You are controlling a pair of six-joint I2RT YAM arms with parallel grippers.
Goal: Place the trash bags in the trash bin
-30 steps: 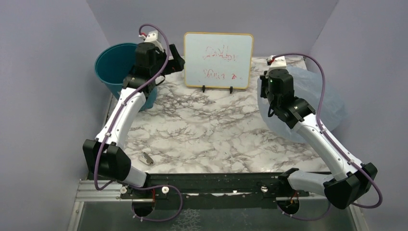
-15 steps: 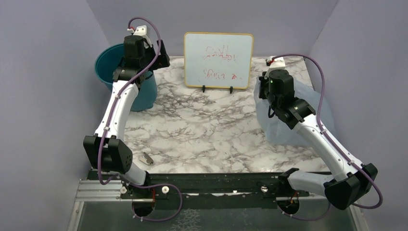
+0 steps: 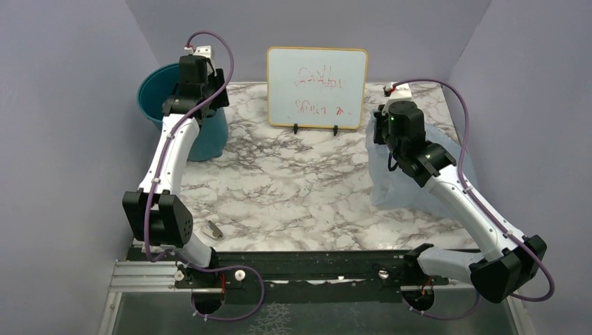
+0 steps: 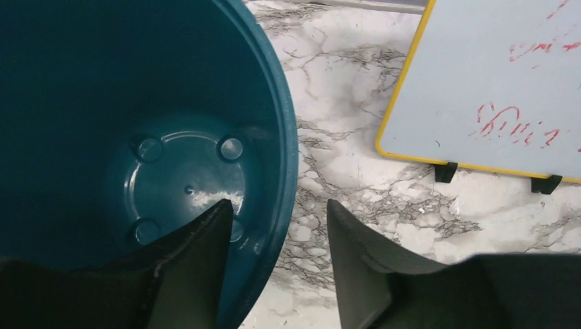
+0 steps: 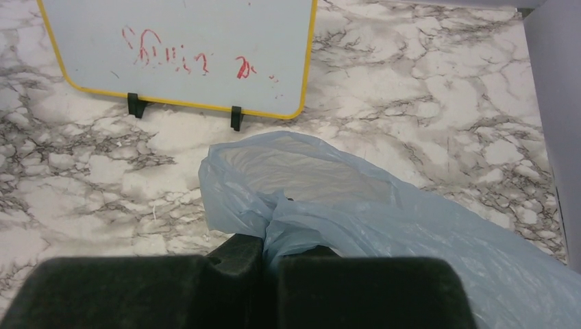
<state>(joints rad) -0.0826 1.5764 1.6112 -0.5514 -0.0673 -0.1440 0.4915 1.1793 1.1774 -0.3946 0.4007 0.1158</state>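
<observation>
Marble-patterned tabletop carries the whiteboard at the rear. Trash bin stands rear-left; left gripper straddles its rim, jaws apart. Right gripper is clamped on the trash bags at right. Risk: thin film may slip or snag the whiteboard in transit.

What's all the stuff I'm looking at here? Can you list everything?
Round teal plastic bin: one, far left of the table, nothing inside.
Thin translucent light-blue plastic bag: one, right side, pinched in the right end effector.
Yellow-framed whiteboard with red scribbles: one, standing at the back centre.
Small grey object: one, near left edge; too small to identify.
White-and-grey marble-patterned table: one, under everything.
Left end effector: black, partly open, straddling the bin's rim.
Right end effector: black, shut on the bag.
</observation>
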